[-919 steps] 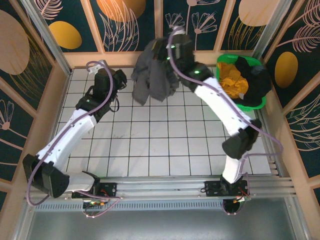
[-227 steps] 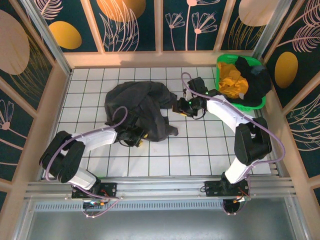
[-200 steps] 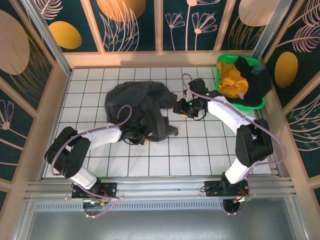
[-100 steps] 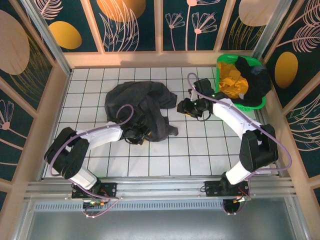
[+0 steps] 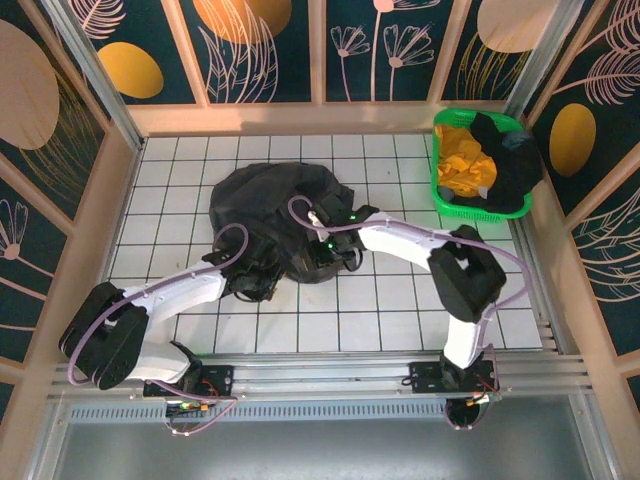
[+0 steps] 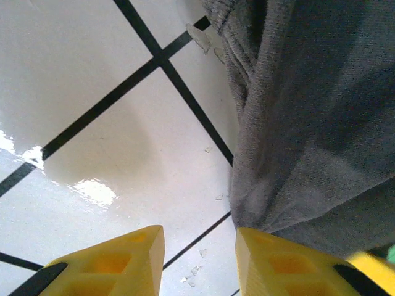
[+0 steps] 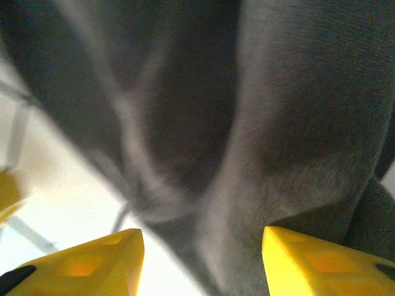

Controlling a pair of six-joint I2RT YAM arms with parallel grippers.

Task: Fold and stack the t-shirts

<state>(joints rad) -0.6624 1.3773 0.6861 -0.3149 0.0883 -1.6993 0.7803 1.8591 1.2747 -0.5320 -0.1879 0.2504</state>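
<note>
Between right jaws, charcoal t-shirt (image 7: 296, 92); its edge beside left jaws.

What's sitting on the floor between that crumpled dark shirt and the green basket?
Nothing rests there. The top view shows bare white tiles between the dark shirt and the green basket.

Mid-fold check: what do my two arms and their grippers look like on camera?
The left arm and right arm have white links, black joints and a lilac cable looping along each. Green lights glow near the right wrist. The left gripper and right gripper have yellow wedge-shaped fingers with recessed cells.
</note>
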